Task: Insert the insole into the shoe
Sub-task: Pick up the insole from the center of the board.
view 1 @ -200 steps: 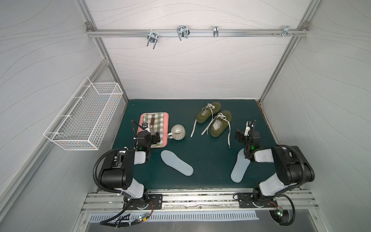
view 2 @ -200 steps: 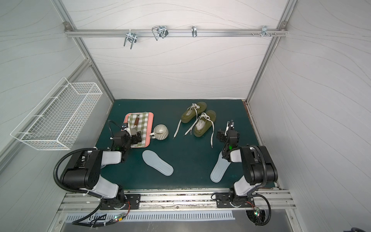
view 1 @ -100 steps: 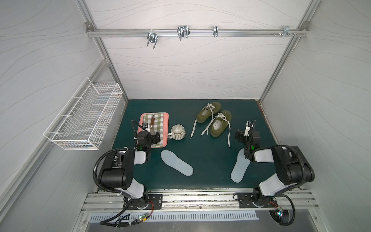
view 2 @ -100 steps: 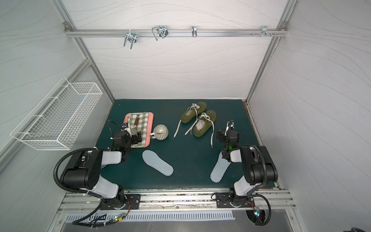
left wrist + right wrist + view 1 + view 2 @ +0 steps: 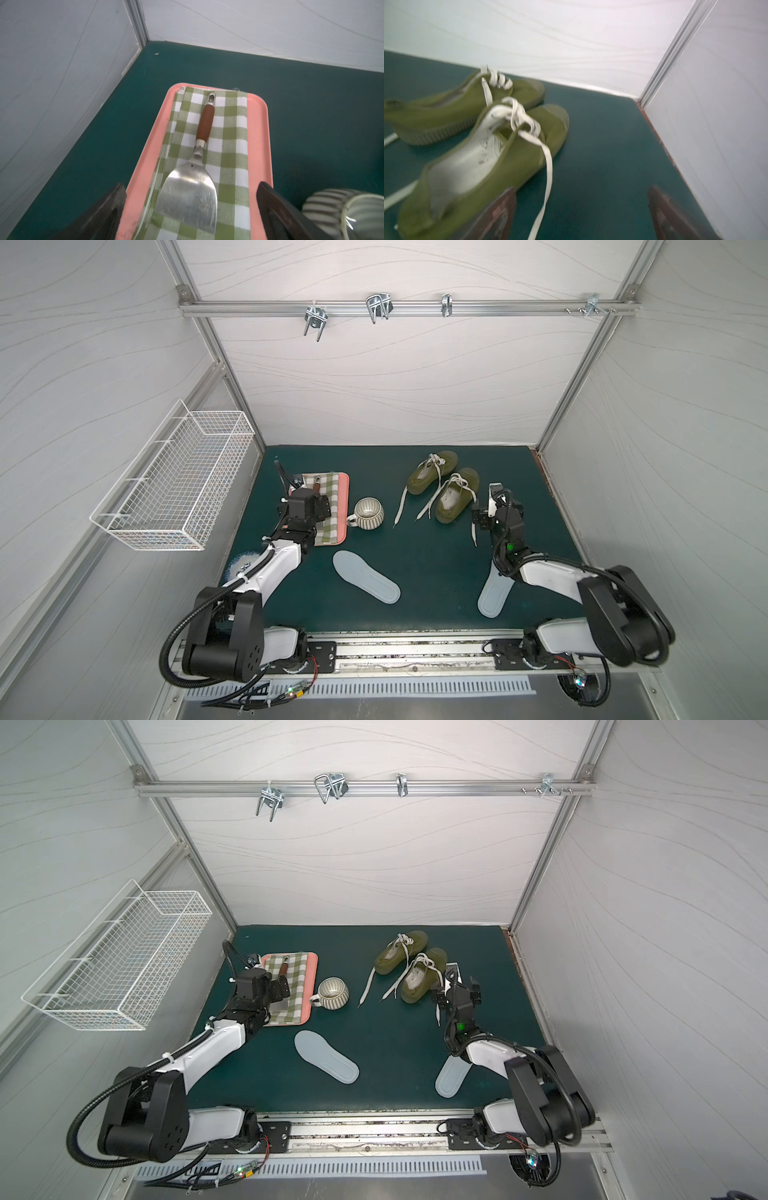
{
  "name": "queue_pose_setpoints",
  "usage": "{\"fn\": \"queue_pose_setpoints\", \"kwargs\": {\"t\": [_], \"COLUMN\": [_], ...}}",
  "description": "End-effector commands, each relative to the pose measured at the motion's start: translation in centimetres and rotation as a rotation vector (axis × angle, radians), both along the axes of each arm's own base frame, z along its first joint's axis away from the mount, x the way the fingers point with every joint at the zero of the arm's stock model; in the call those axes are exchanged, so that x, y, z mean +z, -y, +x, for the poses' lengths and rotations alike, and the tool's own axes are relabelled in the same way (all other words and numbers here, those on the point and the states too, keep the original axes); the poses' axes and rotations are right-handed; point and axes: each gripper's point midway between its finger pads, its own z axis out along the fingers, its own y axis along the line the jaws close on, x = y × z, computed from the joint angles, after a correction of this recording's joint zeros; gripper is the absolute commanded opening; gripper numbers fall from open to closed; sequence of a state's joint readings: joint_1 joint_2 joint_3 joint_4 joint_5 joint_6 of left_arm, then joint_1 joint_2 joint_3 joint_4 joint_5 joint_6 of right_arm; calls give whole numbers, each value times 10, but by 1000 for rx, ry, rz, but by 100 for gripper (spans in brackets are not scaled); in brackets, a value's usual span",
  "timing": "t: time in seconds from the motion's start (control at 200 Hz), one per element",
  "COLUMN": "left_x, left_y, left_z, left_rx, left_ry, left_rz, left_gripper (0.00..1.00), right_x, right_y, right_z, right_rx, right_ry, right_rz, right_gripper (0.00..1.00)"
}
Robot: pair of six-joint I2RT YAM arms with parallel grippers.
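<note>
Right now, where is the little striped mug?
In both top views the striped mug stands on the green mat between the pink tray and the olive shoes, close beside the tray, left of centre.

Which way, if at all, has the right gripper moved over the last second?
Yes. The right gripper has shifted slightly sideways toward the nearer green shoe, closing the gap.
</note>
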State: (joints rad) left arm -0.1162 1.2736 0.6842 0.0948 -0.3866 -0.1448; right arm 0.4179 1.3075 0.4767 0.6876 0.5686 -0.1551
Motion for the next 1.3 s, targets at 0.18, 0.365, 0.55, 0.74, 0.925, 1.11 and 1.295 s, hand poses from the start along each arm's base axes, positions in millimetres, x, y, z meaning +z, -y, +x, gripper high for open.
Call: {"fn": "queue_pose_setpoints", "kwargs": {"t": [0.18, 0.365, 0.55, 0.74, 0.925, 1.11, 1.295], "left_x": [6, -11, -30, -54, -84, -100, -109], "left_y": [9, 31, 60, 78, 95, 115, 137], "left_z": [-57, -91, -124, -160, -192, -197, -189], "left_rx": [58, 78, 76, 124, 135, 113, 81], "left_ry": [-207, -323, -421, -534, -655, -729, -773], "left_rz": [-115, -318, -533, -700, -807, -910, -1019], "left_gripper": [98, 94, 89, 84, 73, 67, 57], "right_x": [8, 0, -17, -38, -45, -47, -48], "right_y": [-59, -127, -187, -210, -214, -215, -216], "right_z": [-51, -99, -144, -150, -149, -147, -147], "right_rx": [236, 438, 591, 598, 602, 614, 614], "right_ry": [-300, -468, -571, -654, -663, -652, -656], "right_rz": [76, 207, 297, 324, 321, 301, 297], "right_gripper": [99, 99, 99, 99, 99, 99, 99]}}
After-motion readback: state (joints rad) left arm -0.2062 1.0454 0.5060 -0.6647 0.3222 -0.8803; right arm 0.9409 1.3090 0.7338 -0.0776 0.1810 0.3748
